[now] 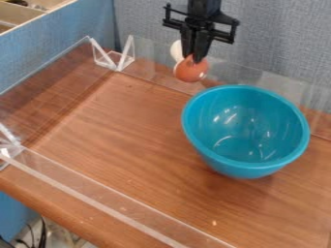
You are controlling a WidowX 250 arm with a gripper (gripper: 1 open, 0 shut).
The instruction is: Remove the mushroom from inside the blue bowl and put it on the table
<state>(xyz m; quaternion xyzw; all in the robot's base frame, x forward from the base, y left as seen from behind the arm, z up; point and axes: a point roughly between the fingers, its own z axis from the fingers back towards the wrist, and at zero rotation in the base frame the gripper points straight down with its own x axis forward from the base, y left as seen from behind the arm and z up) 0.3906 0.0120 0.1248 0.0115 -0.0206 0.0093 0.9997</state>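
My black gripper hangs at the back of the table, just left of and behind the blue bowl. It is shut on the mushroom, whose reddish-orange cap shows below the fingertips. The mushroom is held outside the bowl, a little above the wooden table near the rear acrylic wall. The bowl stands upright on the right side of the table, and its inside looks empty apart from reflections.
Low clear acrylic walls run along the table's edges, with a clear bracket at the back left corner. A blue partition stands to the left. A pale object shows behind the gripper.
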